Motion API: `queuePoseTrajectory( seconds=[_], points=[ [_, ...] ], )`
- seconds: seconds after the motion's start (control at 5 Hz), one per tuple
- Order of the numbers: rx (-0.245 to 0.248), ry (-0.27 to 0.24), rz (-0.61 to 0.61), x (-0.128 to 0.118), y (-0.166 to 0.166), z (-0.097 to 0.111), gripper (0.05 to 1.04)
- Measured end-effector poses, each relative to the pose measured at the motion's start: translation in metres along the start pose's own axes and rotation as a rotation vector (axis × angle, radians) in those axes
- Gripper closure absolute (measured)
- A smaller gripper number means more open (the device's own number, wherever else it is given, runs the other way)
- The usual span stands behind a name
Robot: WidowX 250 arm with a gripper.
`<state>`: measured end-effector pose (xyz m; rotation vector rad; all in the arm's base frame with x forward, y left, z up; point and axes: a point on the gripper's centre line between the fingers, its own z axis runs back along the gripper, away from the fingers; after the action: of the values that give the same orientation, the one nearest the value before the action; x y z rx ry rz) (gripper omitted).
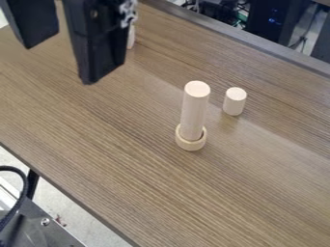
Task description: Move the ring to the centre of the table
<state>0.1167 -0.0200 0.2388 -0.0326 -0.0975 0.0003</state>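
Camera view: shows blk 2-finger gripper [59,65] at upper L, hanging above wood-grain tabletop [116,154]. Looks released, w/ fingers spread & tabletop visible btwn. Can see pale wooden ring [191,145] nr ctr of view, lying flat on tabletop, well apart from gripper, encircling base of tall upright wooden dowel [195,108]. Can also see short wooden cylinder [234,102] standing just beside, to R & a bit farther back, plus pale wooden piece [130,39] partly hidden behind gripper. Shows blk cable [25,182] at lower L, past table edge.
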Motion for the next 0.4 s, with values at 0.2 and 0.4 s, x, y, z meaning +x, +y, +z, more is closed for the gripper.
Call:
queuePoseTrajectory(
  seconds=[0.2, 0.4],
  points=[
    [0.002, 0.012, -0.003, -0.0017, 0.0, -0.0036, 0.084],
    [0.034, -0.036, -0.066, -0.0055, 0.0071, -0.0131, 0.084]
  ],
)
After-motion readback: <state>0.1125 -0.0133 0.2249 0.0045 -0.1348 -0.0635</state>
